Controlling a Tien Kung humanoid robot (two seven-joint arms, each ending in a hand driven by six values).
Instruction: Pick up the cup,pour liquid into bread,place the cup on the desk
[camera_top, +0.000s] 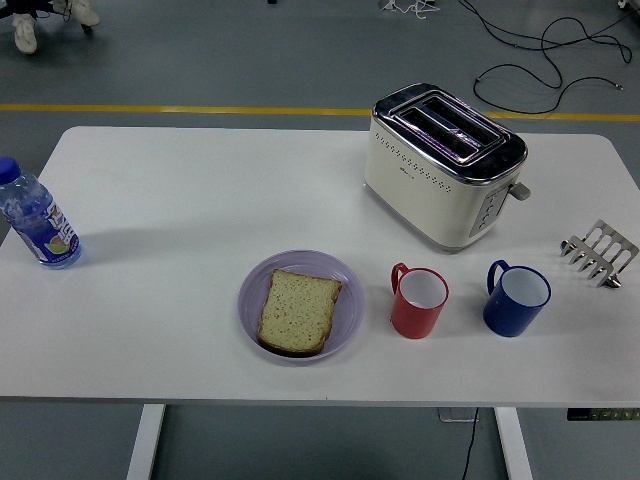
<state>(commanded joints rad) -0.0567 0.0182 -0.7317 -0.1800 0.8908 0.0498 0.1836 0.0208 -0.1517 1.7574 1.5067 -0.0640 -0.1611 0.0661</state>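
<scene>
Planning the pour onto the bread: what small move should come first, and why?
Probably bring the right hand in toward the red cup: neither hand is in view, both cups stand untouched, and the red one is nearest the bread on the plate.

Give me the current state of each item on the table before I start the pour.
red cup: upright, on the table, untouched.
blue cup: upright, right of the red one.
bread: one slice, flat on the plate.
plate: purple, holds the bread.
toaster: slots empty.
bottle: upright, cap on, at the left edge.
toast rack: empty, at the right edge.
</scene>
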